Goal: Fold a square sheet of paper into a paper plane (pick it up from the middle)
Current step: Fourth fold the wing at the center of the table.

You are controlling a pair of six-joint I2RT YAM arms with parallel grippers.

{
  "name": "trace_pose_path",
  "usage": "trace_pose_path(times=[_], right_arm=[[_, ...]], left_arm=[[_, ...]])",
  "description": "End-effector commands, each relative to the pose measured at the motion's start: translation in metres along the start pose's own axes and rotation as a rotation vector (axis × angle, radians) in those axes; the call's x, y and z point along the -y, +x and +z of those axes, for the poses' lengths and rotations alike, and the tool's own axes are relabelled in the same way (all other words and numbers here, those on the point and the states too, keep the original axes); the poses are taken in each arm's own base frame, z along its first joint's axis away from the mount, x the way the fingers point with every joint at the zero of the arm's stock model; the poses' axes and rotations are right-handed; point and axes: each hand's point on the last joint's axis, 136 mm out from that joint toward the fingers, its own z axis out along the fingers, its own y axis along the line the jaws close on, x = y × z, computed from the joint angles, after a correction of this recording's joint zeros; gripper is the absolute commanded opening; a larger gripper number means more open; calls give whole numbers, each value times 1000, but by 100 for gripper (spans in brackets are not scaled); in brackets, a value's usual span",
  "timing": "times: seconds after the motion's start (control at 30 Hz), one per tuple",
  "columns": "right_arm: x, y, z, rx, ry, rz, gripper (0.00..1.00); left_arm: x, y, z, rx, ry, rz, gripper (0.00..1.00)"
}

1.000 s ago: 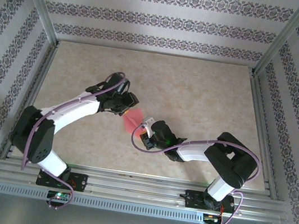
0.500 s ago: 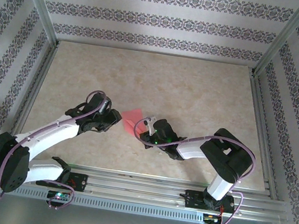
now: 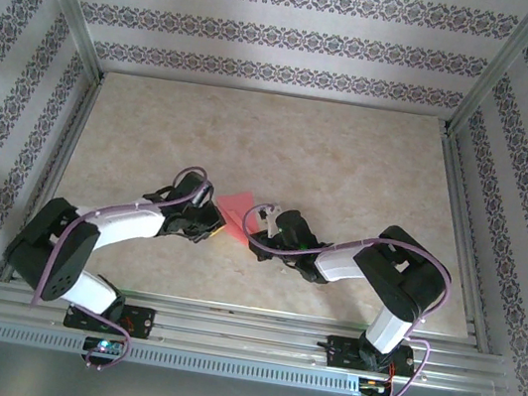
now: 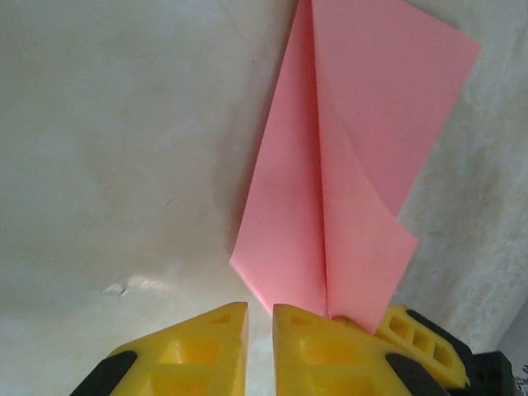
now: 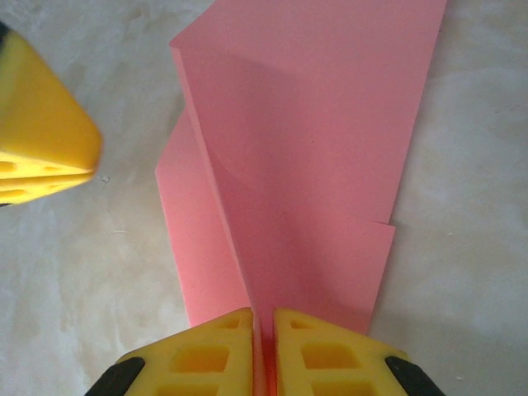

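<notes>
Left gripper [image 4: 260, 312] has swung back in beside the sheet of paper [image 4: 363, 115].
Its yellow fingers [image 4: 216, 334] sit nearly together on nothing, just beside the creased pink sheet; the right gripper [image 5: 264, 318] is clenched on the sheet's edge, at the middle of the table [image 3: 350, 161].

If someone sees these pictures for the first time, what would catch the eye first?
The pink paper, partly folded, lies at the middle of the pale table between the two arms. The yellow right gripper pinches its near edge, and the left gripper sits at one corner. Striped, patterned walls surround the table.
</notes>
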Motion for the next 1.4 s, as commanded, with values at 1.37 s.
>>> trace_pose_path(times=[1.37], right_arm=[[0,-10,-26,-108,310,-144,45]], left_arm=[[-15,2,38,-72,-152,-14,37]])
